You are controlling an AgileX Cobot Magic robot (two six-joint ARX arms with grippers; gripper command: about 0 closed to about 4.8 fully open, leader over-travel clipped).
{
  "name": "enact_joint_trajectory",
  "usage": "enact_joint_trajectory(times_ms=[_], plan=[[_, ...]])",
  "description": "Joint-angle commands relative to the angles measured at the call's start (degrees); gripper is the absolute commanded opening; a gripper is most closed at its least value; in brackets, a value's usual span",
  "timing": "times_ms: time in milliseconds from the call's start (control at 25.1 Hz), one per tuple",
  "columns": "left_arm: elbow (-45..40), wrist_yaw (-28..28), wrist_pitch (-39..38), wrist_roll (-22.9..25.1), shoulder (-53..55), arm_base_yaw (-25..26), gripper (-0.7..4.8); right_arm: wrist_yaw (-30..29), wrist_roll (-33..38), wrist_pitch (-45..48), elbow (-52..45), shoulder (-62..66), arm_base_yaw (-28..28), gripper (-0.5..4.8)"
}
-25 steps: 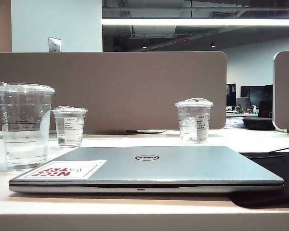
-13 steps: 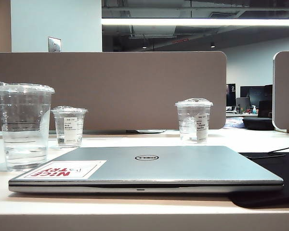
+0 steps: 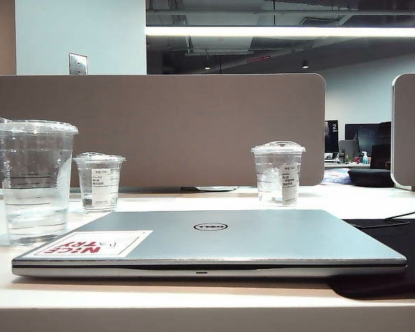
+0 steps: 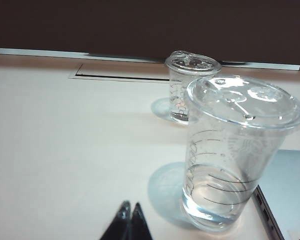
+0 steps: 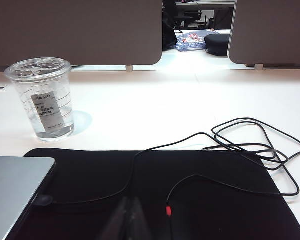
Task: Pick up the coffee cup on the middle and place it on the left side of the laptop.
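On my exterior view the coffee cup (image 3: pixel 33 181) stands upright at far left on the table (image 3: pixel 194 304), just beside the closed laptop (image 3: pixel 214 242), with two small lidded cups (image 3: pixel 99 181) (image 3: pixel 279 173) further back. My left gripper (image 4: pixel 130 212) is clenched empty, near the cup's base. My right gripper (image 5: pixel 129 207) hangs over the black mat (image 5: pixel 155 195) and cable (image 5: pixel 250 150); its fingers look pressed together, holding nothing.

The laptop (image 3: pixel 214 242) is showing a round Dell logo (image 3: pixel 210 227) mid-lid, and a white sticker (image 3: pixel 90 244) at the lid's lower left is reading "NICE TRY" in red, upside down from the exterior view. The small cups (image 3: pixel 99 181) (image 5: pixel 42 97) are wearing white labels with print too tiny to read.
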Motion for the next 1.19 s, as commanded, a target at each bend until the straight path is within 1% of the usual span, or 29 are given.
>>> enact_joint_trajectory(times_ms=[40,438,478,518,677,796,836,916,1194], plan=[[0.2,0.1,0.5,0.1,0.0,0.0,-0.03,0.0,0.1,1.0,-0.2,-0.1,0.0,-0.05],[0.2,-0.1,0.4,0.5,0.0,0.0,-0.03,0.0,0.1,1.0,-0.2,-0.1,0.0,-0.05],[0.2,-0.6,0.4,0.9,0.0,-0.3,-0.03,0.0,0.1,1.0,-0.2,-0.1,0.0,-0.05],[0.2,-1.9,0.6,2.9,0.0,-0.8,-0.03,0.0,0.1,1.0,-0.2,-0.1,0.0,-0.05],[0.2,-7.3,2.4,2.2,0.0,-3.3,-0.03,0.0,0.1,1.0,-0.2,-0.1,0.0,-0.05],[0.2,-9.3,5.0,2.2,0.0,-5.3,-0.03,0.0,0.1,1.0,-0.2,-0.1,0.0,-0.05],[0.2,-9.4,6.5,2.2,0.0,-6.2,-0.03,0.0,0.1,1.0,-0.2,-0.1,0.0,-0.05],[0.2,-9.4,6.9,2.2,0.0,-6.8,-0.03,0.0,0.1,1.0,-0.2,-0.1,0.0,-0.05],[0.2,-8.9,6.9,1.5,0.0,-6.8,-0.03,0.0,0.1,1.0,-0.2,-0.1,0.0,-0.05]])
